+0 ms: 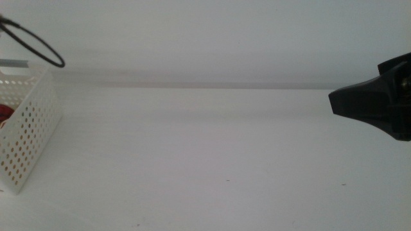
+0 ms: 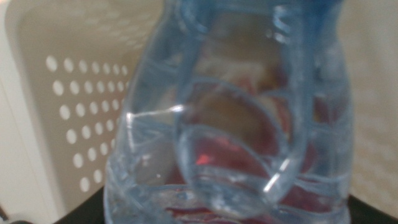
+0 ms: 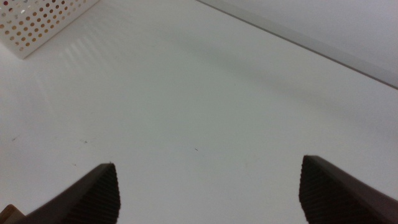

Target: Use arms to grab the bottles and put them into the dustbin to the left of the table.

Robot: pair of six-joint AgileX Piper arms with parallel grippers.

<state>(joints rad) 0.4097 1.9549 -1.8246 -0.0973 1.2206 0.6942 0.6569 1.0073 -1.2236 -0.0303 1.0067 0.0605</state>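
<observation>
My left gripper, jaw tips just in view, hangs with the clear water bottle point(image 2: 236, 124) over the dustbin point(image 1: 29, 131); my right gripper point(image 3: 208, 190) waits wide open, empty.

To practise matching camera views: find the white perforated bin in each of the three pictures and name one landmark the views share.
Middle view: the bin stands at the left edge, on the table, something red inside.
Left wrist view: its holed wall fills the background behind the clear bottle.
Right wrist view: only a corner shows, far from the open right pincer.
Shared landmark: the rows of round holes.
</observation>
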